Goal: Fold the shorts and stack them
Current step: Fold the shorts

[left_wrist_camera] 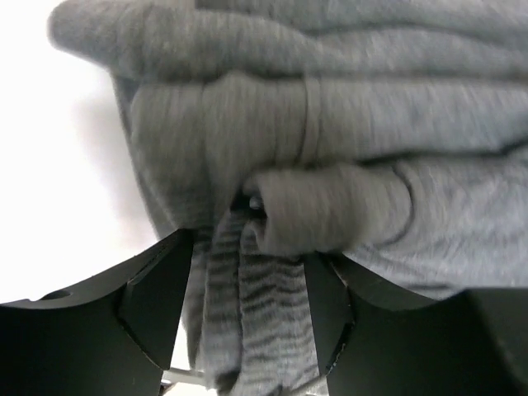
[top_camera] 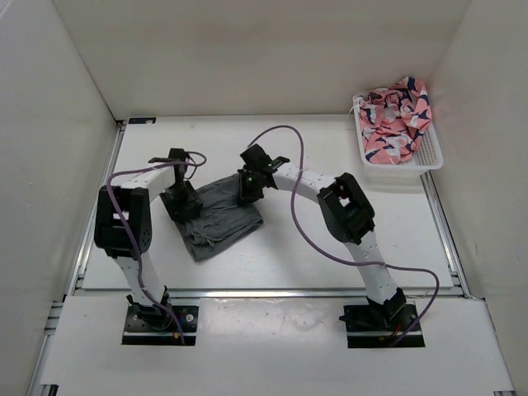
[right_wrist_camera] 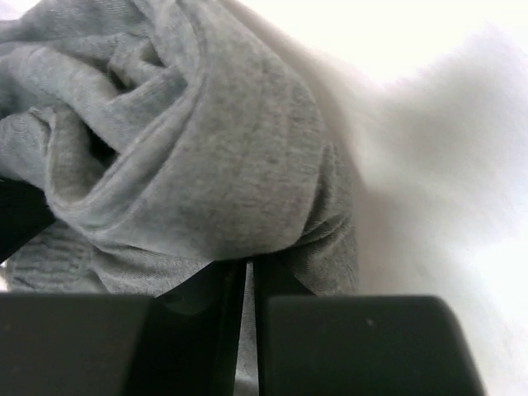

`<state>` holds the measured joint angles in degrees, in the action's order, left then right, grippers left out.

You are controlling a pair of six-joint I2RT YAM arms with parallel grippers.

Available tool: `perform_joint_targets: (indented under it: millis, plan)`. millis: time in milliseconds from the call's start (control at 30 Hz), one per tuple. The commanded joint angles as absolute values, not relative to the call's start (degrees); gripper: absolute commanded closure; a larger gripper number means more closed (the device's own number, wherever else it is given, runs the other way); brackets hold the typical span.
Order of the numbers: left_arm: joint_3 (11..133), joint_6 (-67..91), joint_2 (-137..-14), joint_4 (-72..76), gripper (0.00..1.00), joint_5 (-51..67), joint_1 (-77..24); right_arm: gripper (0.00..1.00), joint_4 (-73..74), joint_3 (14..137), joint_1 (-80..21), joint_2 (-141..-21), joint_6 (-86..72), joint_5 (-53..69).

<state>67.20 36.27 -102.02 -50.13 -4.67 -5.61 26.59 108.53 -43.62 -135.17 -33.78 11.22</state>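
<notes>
The left pincer (left_wrist_camera: 247, 276) has its jaws apart around a bunched strip of waistband, and I cannot tell whether they squeeze it. The right pincer (right_wrist_camera: 249, 271) is clenched almost flat, a fold of grey cloth caught at its tips. Both sit low on the far edge of the shorts (top_camera: 219, 216), which lie crumpled and partly folded on the white table (top_camera: 330, 247), between the two arms. Well apart, at the far right corner, a white basket (top_camera: 431, 158) holds pink patterned cloth (top_camera: 396, 115).
</notes>
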Motion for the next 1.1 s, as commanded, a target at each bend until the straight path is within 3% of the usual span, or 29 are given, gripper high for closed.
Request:
perform_joint_targets:
  millis: [0, 267, 333, 400, 500, 533, 767, 1067]
  plan:
    - [72.14, 34.2, -105.46, -46.93, 0.34, -4.13, -8.96, 0.89, 31.38, 96.03, -41.05, -129.85, -39.8, -1.39]
    - [89.0, 32.09, -117.49, -47.46, 0.31, -2.29, -15.55, 0.91, 26.72, 77.53, -39.29, -113.84, -47.46, -8.96]
    - [91.31, 31.38, -118.12, -49.3, 0.28, -1.76, -16.17, 0.84, 26.72, 76.99, -38.77, -111.2, -46.59, -10.28]
    - [93.6, 30.85, -117.08, -50.44, 0.21, -1.76, -16.7, 0.6, 26.72, 77.51, -38.23, -109.26, -45.01, -10.28]
    - [96.66, 29.45, -112.43, -54.74, 0.07, -4.3, -16.7, 0.06, 26.72, 79.01, -37.71, -102.59, -39.83, -10.28]
    - [97.29, 29.44, -110.85, -55.71, 0.04, -5.61, -16.7, 0.0, 27.85, 79.8, -37.71, -99.18, -38.68, -10.89]
    - [99.15, 28.21, -91.79, -60.29, 0.01, -5.37, -13.1, 0.0, 35.32, 81.13, -34.46, -83.16, -32.7, -17.04]
    - [86.25, 27.07, -64.97, -58.71, 0.01, -8.87, -11.16, 0.0, 44.99, 69.01, -24.79, -64.09, -29.1, -27.41]
